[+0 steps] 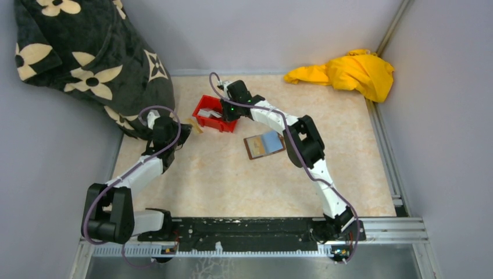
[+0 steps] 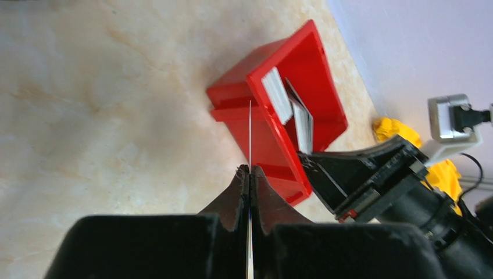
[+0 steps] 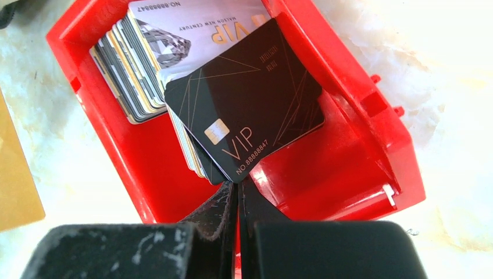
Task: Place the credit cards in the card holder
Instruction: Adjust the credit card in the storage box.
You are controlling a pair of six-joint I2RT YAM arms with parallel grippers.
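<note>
The open brown card holder (image 1: pixel 254 149) lies flat mid-table with a light blue card (image 1: pixel 272 141) on its right half. The red bin (image 1: pixel 203 108) left of it holds a stack of credit cards (image 3: pixel 128 70). My right gripper (image 1: pixel 224 110) reaches into the bin (image 3: pixel 360 116); its fingers (image 3: pixel 238 185) are shut on the near corner of a black VIP card (image 3: pixel 244 110), which lies skewed over the stack. My left gripper (image 1: pixel 185 129) stands just left of the bin (image 2: pixel 273 145), shut (image 2: pixel 250 170) on a thin card (image 2: pixel 250 133) seen edge-on, tan from above (image 1: pixel 195 125).
A black blanket with cream flowers (image 1: pixel 87 58) is heaped at the back left, close behind my left gripper. A yellow cloth (image 1: pixel 349 72) lies at the back right. Grey walls enclose the table, and a metal rail (image 1: pixel 388 168) runs along the right edge.
</note>
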